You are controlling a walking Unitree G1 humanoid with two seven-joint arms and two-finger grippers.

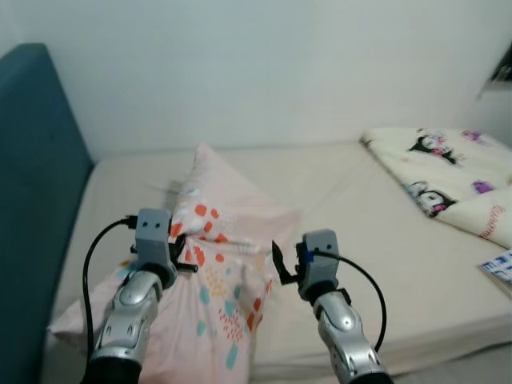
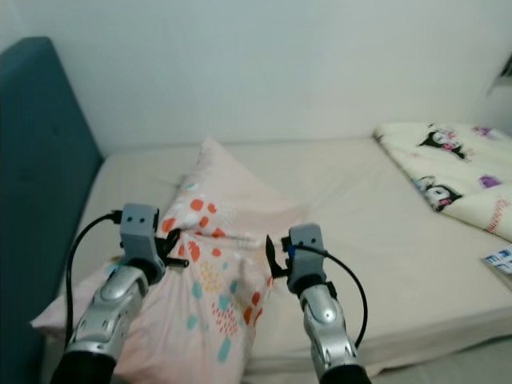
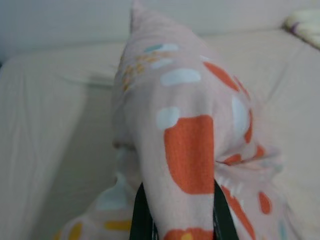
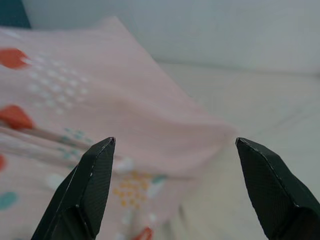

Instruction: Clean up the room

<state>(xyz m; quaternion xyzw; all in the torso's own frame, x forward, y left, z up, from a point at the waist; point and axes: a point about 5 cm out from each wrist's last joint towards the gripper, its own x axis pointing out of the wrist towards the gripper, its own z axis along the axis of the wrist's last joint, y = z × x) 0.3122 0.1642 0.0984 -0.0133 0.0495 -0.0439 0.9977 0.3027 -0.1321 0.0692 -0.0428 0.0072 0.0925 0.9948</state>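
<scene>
Pillow (image 1: 216,264) held up in air, near headboard (image 1: 32,200) | left gripper (image 1: 178,250) pinching a fold of it | right gripper (image 4: 175,190) spread wide, beside pillow edge | advice: bite deep into right edge before lifting further, keep pulls even.

Pillow (image 1: 220,264) blocks front; bare mattress (image 1: 360,232) free to right

Both of your silver arms reach forward from the lower edge of the head views, elbows bent, cables looping off each wrist. Your left gripper (image 1: 182,254) has its two black fingers (image 3: 141,220) pinched together on a fold of cloth. Your right gripper (image 4: 175,165) sits level with it, fingers (image 4: 90,187) spread wide apart and holding nothing.
</scene>
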